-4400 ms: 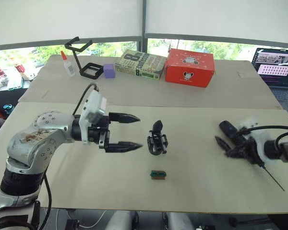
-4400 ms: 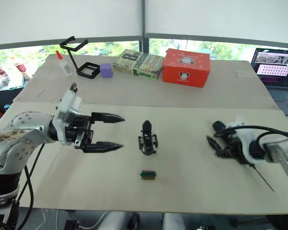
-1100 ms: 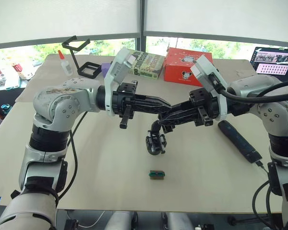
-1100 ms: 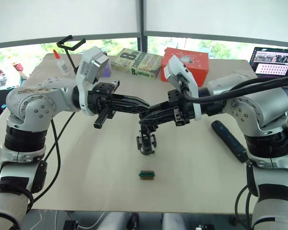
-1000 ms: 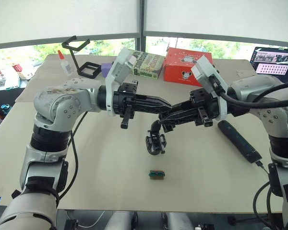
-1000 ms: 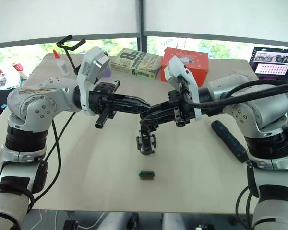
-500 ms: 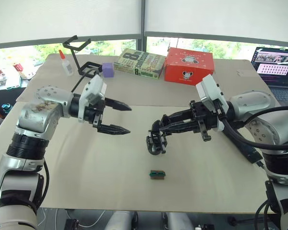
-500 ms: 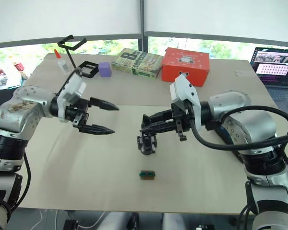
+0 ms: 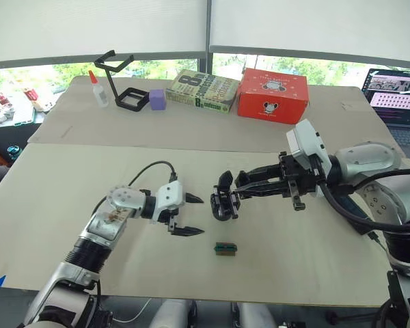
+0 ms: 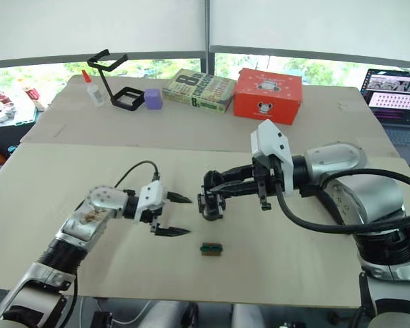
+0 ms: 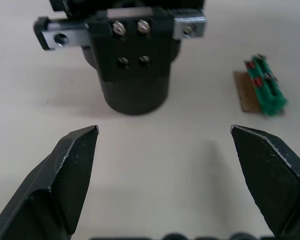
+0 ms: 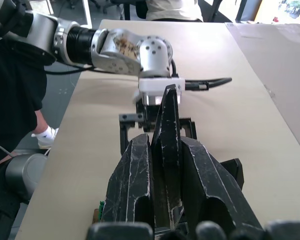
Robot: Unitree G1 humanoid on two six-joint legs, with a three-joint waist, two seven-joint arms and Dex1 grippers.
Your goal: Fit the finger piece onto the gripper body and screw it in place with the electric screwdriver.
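Right hand (image 9: 240, 188) pinches finger piece (image 12: 169, 125) over gripper body (image 9: 223, 202).

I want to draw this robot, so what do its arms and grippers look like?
The arms are chunky silver metal tubes with black rings at the joints and black cables looping alongside. Each wrist carries a white boxy block. The left gripper and the right gripper each have two black fingers tapering to sharp points, like claws. The left arm's round joint has brownish scuffs.

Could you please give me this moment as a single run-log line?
left gripper: open, low beside gripper body | right gripper: shut on finger piece, at gripper body | electric screwdriver: not in hand
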